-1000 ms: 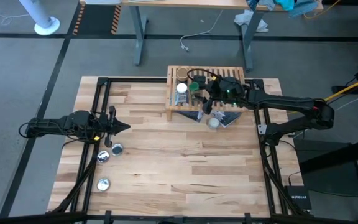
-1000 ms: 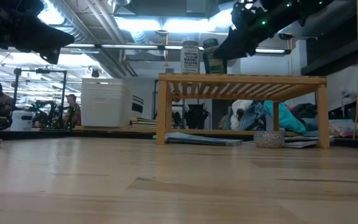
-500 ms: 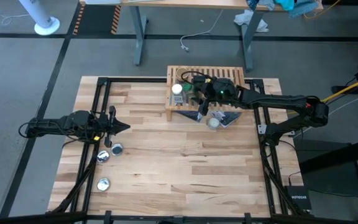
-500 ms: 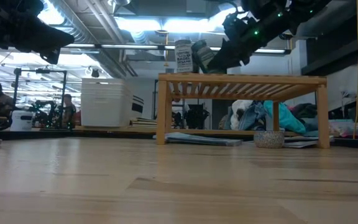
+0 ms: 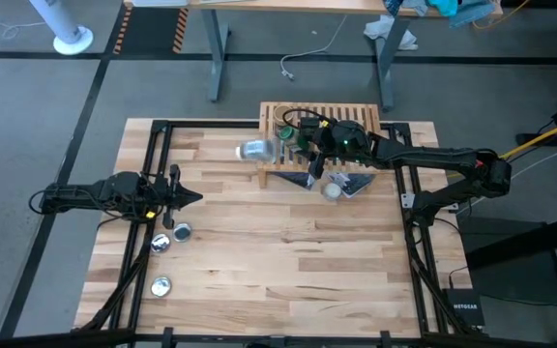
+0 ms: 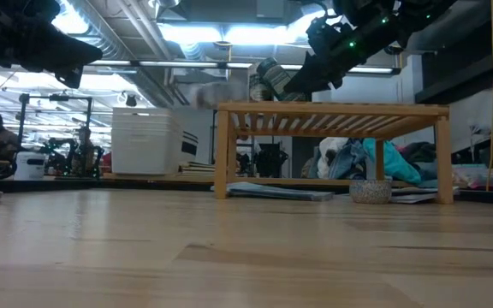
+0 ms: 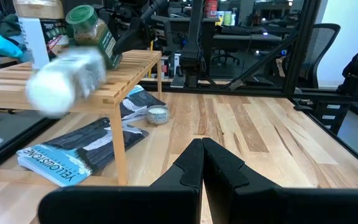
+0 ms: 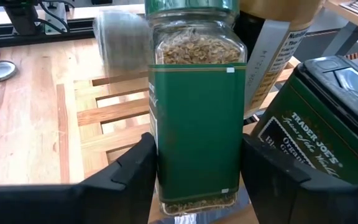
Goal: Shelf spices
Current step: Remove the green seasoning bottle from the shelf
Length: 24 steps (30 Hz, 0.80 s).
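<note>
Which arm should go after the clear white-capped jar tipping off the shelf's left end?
Left, probably. The clear white-capped jar is going over the light wooden slatted shelf's left end, the side facing the idle left end effector. The right end effector is shut on the green-lidded jar.

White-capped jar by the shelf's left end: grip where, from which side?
White-capped jar: clamp across its round body, from above. It lies on its side, blurred, off the left end of the shelf, so the cap offers no top grip. Left gripper is free; let it settle.
</note>
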Available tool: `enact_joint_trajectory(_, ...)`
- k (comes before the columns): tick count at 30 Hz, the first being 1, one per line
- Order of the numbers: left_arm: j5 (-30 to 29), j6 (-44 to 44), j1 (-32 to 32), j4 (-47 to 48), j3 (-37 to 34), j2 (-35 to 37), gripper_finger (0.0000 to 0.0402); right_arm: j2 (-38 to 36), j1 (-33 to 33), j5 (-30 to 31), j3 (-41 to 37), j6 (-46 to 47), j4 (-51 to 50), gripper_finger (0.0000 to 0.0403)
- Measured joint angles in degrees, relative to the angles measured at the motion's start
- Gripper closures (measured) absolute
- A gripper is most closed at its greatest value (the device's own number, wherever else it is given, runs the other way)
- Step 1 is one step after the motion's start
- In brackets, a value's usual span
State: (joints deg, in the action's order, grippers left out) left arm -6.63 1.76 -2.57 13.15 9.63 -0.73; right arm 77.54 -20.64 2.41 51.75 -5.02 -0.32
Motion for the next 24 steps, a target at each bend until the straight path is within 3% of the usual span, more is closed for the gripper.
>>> enact_joint_trajectory(24, 0.0, 0.0, 0.0, 0.0, 0.0, 0.0, 0.0402, -4.4, 2.6, -2.5, -0.2, 0.5, 3.9, 0.0200)
